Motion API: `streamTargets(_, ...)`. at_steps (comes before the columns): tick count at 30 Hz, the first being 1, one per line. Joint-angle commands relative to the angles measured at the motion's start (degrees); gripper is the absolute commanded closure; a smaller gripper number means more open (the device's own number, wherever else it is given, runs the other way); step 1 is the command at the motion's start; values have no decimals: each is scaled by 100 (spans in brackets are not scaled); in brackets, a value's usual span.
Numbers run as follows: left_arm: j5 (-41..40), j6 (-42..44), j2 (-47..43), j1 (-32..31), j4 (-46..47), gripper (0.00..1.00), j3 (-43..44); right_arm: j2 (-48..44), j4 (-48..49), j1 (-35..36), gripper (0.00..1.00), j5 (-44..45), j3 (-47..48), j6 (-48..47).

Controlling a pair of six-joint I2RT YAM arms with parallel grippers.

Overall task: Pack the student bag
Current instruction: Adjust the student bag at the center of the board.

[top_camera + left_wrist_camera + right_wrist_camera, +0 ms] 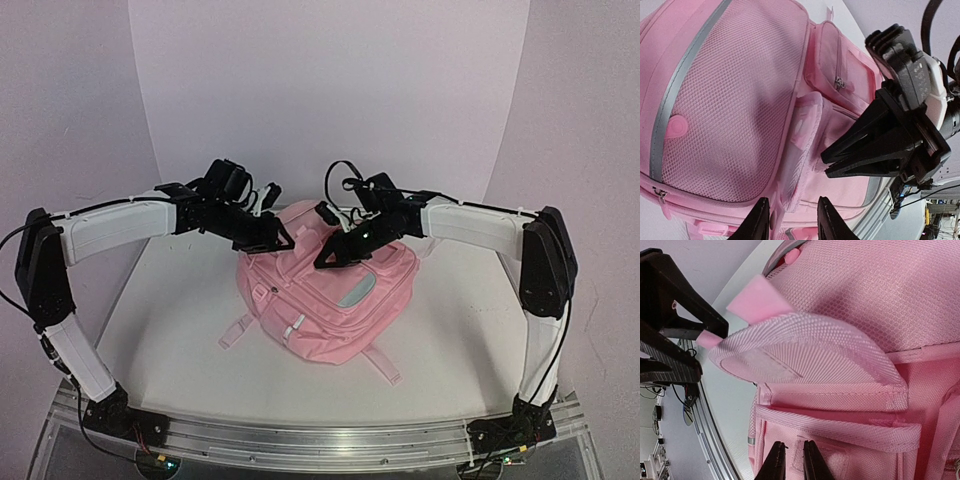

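The pink student bag lies in the middle of the table, front side up. Its small front pocket flap stands raised, with the pale fastener patch on its underside showing. My left gripper is open, and the flap's edge runs between its fingers, close to the left one. My right gripper sits just below the pocket mouth. Its fingers are almost together, with a strip of the pocket front between them. The right gripper also shows in the left wrist view.
The mesh side panel and a zipped pocket lie beside the flap. Pale straps trail from the bag toward the near edge. The metal rail runs along the front. White walls close the back and sides.
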Motion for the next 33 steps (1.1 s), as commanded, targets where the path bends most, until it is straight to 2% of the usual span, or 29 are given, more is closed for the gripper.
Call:
streamTargets(1, 431, 28, -47, -15, 501, 82, -11, -362, -69, -53, 81, 414, -100, -74)
streamTargets(7, 515, 19, 9, -82, 607, 93, -24, -861, -99, -240, 68, 137, -267, -35)
streamTargets(10, 529, -15, 80, -117, 635, 96, -9, -1025, -121, -291, 67, 144, -422, -110)
streamTargets(14, 538, -28, 166, -185, 675, 100, 43, -993, -171, -318, 70, 247, -516, -222)
streamTargets(26, 707, -46, 459, -451, 818, 100, 322, -187, -170, -319, 82, 46, -301, -2)
streamTargets(28, 563, -61, 463, -465, 712, 94, 363, -155, -171, -314, 83, 44, -292, 10)
streamTargets(30, 306, -71, 358, -468, 633, 76, 323, -179, -171, -318, 83, 67, -310, 4)
streamTargets(33, -107, 102, 134, -542, 396, 58, 329, -230, -169, -318, 83, 99, -326, -3)
